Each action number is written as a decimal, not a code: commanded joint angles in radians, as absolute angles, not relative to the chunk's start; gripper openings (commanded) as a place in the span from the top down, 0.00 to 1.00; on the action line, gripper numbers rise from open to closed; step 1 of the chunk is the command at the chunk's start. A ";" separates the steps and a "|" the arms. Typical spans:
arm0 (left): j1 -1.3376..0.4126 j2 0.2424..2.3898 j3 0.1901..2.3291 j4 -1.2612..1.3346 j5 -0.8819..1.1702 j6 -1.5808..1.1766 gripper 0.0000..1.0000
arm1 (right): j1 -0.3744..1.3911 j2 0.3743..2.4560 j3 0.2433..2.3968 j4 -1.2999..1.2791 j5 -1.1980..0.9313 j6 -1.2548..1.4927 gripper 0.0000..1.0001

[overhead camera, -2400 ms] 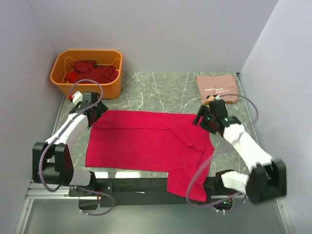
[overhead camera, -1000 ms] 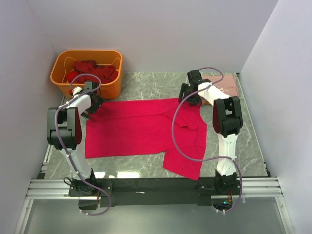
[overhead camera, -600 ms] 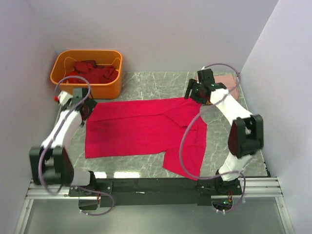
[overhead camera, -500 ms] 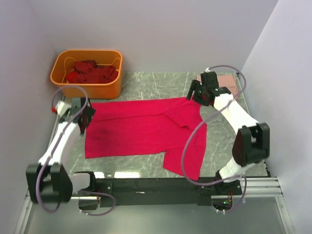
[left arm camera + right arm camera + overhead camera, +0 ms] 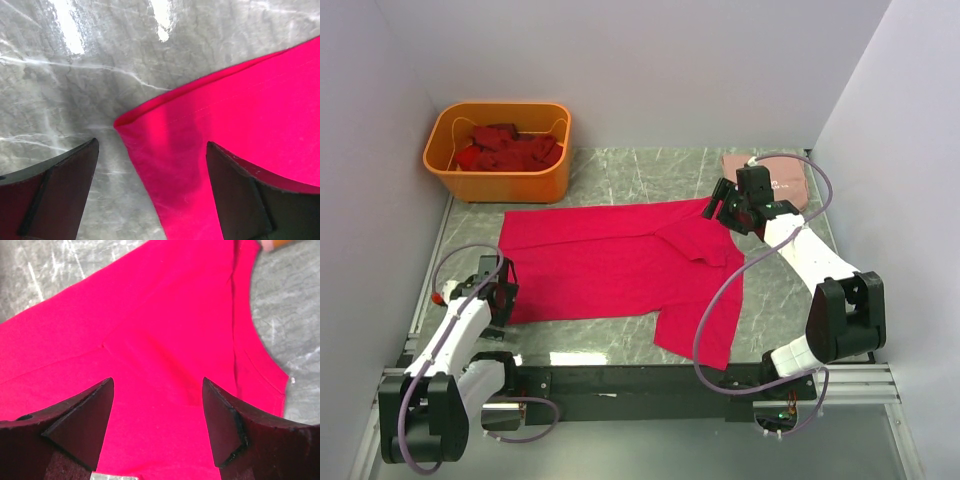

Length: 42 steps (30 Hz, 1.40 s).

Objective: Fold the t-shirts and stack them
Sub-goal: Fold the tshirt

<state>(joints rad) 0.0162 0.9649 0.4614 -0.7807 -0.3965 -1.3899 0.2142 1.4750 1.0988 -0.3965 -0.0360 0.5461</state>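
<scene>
- The left gripper (image 5: 152,150) hovers over the near-left corner of the crimson-pink t-shirt (image 5: 610,265), jaws spread wide and empty.
- That t-shirt lies spread across the middle of the marble table (image 5: 630,175).
- The right gripper (image 5: 157,382) hangs above its far-right part, jaws spread and empty.
- Farthest back are 1 folded salmon-pink t-shirt (image 5: 788,183) at right and dark red t-shirts (image 5: 510,150) in the orange tub (image 5: 500,186) at left.

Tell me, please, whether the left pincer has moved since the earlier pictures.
Yes. The left pincer has drawn back from beside the orange tub toward the arm bases, now over the near left corner of the crimson t-shirt.
</scene>
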 commanded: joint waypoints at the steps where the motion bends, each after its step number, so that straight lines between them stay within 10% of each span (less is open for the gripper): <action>1: 0.014 0.968 0.431 -0.752 -0.423 -1.447 0.09 | 0.216 1.466 1.103 -0.337 -0.057 0.551 0.22; 16: 0.014 1.097 0.462 -0.704 -0.472 -1.440 0.69 | 0.224 1.447 1.079 -0.379 -0.058 0.561 0.23; 20: 0.014 1.109 0.462 -0.686 -0.474 -1.421 0.99 | 0.261 1.422 1.023 -0.420 -0.055 0.561 0.22; 42: 0.014 1.017 0.425 -0.601 -0.411 -1.339 0.99 | 0.837 1.049 0.595 -0.907 -0.101 0.728 0.28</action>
